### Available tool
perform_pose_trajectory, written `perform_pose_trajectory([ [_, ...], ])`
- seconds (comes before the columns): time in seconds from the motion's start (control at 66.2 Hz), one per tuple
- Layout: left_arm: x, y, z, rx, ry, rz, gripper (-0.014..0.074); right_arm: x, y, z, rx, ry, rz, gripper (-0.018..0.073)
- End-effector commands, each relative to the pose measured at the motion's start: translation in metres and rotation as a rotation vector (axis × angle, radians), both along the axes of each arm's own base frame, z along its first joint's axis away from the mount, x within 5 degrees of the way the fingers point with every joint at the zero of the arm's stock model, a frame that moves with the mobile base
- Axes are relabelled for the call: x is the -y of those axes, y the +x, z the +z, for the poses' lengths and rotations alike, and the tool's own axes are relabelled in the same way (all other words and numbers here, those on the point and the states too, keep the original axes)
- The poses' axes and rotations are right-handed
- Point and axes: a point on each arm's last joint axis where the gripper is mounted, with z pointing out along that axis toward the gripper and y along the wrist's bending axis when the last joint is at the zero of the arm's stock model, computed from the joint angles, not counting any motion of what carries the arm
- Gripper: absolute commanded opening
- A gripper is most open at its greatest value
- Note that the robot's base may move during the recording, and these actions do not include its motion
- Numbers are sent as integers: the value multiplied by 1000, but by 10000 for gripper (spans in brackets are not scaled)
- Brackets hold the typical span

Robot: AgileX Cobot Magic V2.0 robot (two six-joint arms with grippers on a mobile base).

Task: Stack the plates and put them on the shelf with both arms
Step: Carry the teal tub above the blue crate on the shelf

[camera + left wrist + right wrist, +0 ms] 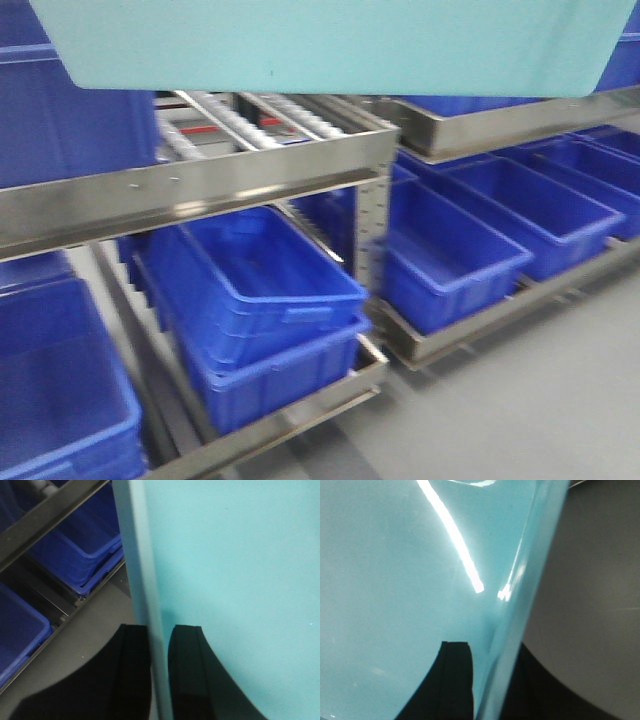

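A large light-teal plate [330, 45] fills the top of the front view, held in the air in front of the steel shelf [190, 190]. In the left wrist view my left gripper [159, 640] is shut on the plate's rim [142, 580], one black finger on each side. In the right wrist view my right gripper [490, 655] is shut on the opposite rim of the plate [395, 580], one finger on the inside and one outside. I cannot tell whether it is one plate or a stack. The shelf's upper tier shows roller tracks [260, 120].
Blue plastic bins [260, 300] fill the lower shelf tiers on the left, and more blue bins [500, 220] sit in the rack to the right. Grey floor [520, 400] lies in front of the racks. Blue bins [75, 550] also show in the left wrist view.
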Motion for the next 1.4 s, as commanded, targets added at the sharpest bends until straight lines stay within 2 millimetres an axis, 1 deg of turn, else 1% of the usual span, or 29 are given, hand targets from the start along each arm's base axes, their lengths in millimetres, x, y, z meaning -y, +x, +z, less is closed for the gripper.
perform_pose_trajectory([
  [0.0,13,-19,33,85,-179,-59,87,-15,-10,34,160,174,63,55],
  [1.39,13,-19,33,85,-179,-59,87,-15,-10,34,160,174,63,55],
])
